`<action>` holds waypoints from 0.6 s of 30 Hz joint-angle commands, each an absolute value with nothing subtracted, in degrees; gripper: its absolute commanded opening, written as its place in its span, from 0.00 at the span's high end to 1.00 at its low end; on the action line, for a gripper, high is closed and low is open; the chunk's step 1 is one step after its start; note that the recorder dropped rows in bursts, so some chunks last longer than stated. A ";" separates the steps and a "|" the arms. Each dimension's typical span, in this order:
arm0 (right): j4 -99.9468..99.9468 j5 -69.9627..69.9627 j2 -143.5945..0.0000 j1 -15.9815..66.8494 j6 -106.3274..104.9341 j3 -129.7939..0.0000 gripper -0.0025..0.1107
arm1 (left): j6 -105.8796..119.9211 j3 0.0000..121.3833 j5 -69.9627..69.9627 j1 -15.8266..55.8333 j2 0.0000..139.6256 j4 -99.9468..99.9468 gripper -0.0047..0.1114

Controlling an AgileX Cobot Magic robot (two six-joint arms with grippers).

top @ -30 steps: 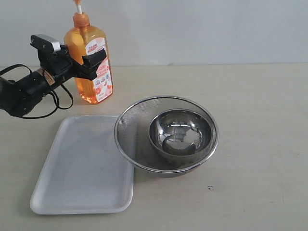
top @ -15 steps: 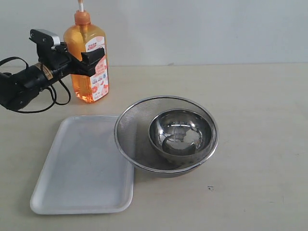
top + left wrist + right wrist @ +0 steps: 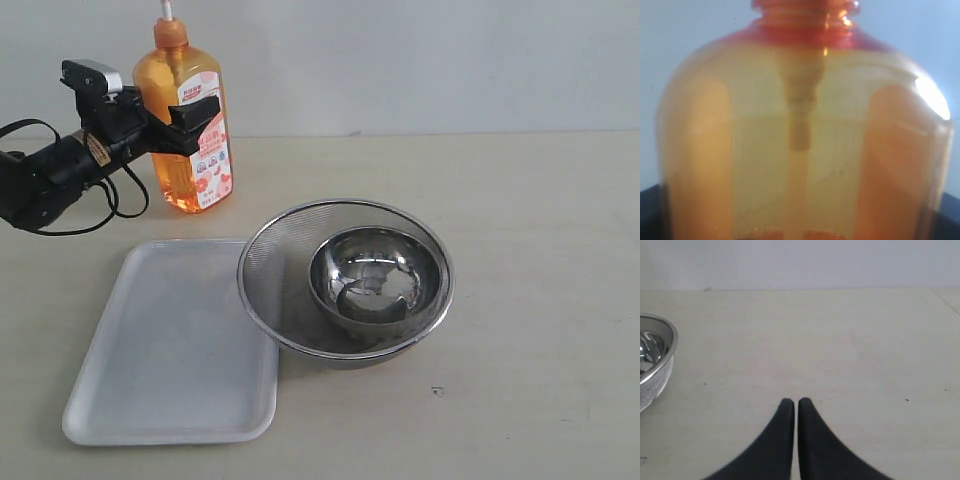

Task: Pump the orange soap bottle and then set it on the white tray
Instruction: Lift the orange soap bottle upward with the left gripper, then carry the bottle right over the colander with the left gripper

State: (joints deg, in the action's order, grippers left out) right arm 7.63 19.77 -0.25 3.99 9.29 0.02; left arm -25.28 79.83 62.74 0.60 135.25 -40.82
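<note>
Nearest: white tray (image 3: 150,350) flat on the table (image 3: 540,300), front left, nothing on it. Just behind and right of it is a steel mesh bowl (image 3: 275,265); its rim overlaps the tray's right edge. A smaller steel bowl (image 3: 377,280) sits inside it, offset to the right. Further back, on the left: orange soap bottle (image 3: 180,95), close to upright, off the tray and apart from its far edge, base down at table level; can't tell if it's resting there or just clear. Label (image 3: 210,150) faces front-right, white stem (image 3: 167,10) runs out of the top of the exterior view, pump head not in shot. Left gripper (image 3: 185,115) comes in from the left and clamps the bottle's upper body at wide spread, one black finger (image 3: 198,118) across the front, the other hidden behind. Wrist camera (image 3: 90,78) on top of the arm, black cable (image 3: 120,200) looping down to the table. Left wrist view is filled by the bottle (image 3: 800,150): orange collar at one edge, dip tube visible through the liquid, black finger parts in two corners. Plain wall (image 3: 450,60) behind it all. Right gripper (image 3: 792,402) is out of the exterior view; its own camera shows both fingers pressed together, nothing between them, over bare table with the mesh bowl's rim (image 3: 655,365) off to the side.
</note>
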 commanded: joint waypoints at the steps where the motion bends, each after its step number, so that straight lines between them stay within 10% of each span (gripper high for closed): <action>1: 7.93 19.14 0.00 3.87 9.10 0.00 0.98 | -26.12 80.53 67.64 0.72 133.36 -39.46 0.92; 18: 7.93 19.14 0.00 3.87 9.10 0.00 0.98 | -29.96 81.38 64.42 4.43 126.89 -40.03 0.92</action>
State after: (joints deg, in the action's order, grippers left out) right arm 7.63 19.77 -0.25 3.99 9.29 0.02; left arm -29.25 79.95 60.39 3.49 131.96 -41.05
